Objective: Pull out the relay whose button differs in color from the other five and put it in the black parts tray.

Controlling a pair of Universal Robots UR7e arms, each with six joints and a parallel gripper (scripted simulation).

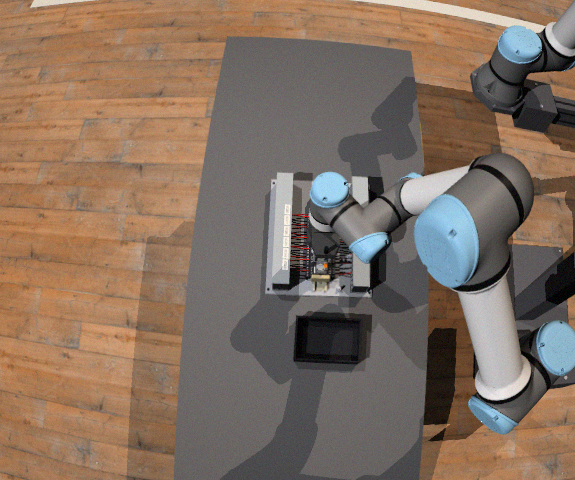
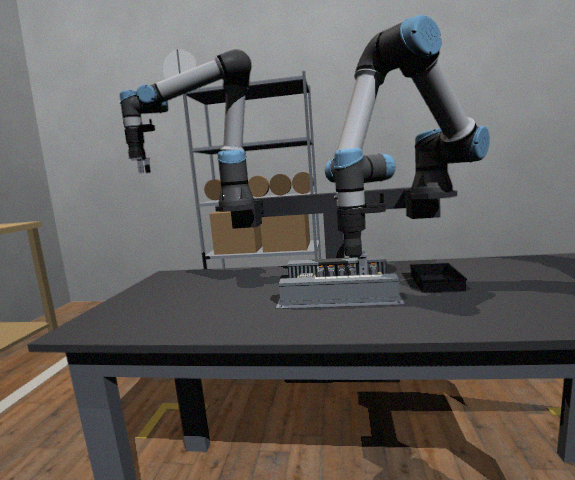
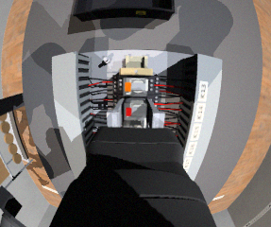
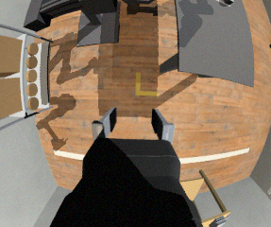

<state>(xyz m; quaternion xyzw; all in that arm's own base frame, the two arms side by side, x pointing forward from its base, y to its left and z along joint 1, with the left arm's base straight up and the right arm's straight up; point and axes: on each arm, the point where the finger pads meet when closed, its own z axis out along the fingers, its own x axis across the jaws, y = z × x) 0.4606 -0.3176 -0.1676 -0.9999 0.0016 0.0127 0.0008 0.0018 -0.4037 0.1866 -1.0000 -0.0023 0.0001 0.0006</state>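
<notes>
The relay panel (image 1: 297, 292) (image 2: 339, 292) (image 3: 208, 118) looks flat on the table; a slight lift cannot be ruled out. My left gripper (image 3: 135, 106) is shut on the red-button relay (image 3: 128, 113), one finger on each side, between the panel's wire ducts. How far that relay is out of its socket cannot be told. An orange-button relay (image 1: 322, 266) (image 3: 137, 86) stands beside it, looking upright. Several orange-button relays show in a row in the exterior view; none looks raised or leaning. The black parts tray (image 1: 323, 360) (image 2: 438, 285) (image 3: 116, 15) looks empty. My right gripper (image 2: 144, 165) (image 4: 134, 115) is open and empty.
A beige end block (image 1: 320, 282) (image 3: 136, 66) sits past the orange-button relay on the tray side. Two tall grey ducts flank the relays, with red and black wires. My right arm hangs high, away from the panel. A shelf with boxes (image 2: 284, 233) stands behind.
</notes>
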